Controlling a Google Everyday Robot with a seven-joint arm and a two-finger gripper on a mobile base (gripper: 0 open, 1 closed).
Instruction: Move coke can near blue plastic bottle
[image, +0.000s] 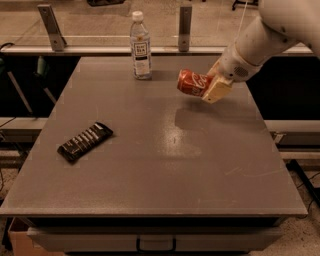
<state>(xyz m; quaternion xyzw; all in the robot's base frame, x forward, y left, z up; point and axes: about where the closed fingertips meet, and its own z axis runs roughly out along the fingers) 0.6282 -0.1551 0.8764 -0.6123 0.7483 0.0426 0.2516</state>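
Note:
The coke can (192, 82), red with white script, lies on its side in the air above the table, held by my gripper (212, 85), which is shut on its right end. The arm comes in from the upper right. The blue plastic bottle (141, 46), clear with a white cap and a white-and-dark label, stands upright at the table's far edge, to the left of the can and a little beyond it. A gap of bare table separates can and bottle.
A flat black snack wrapper (85, 141) lies on the left part of the grey table (165, 170). Two metal posts (51, 25) (185, 25) rise behind the far edge. A drawer handle (156, 245) sits below the front edge.

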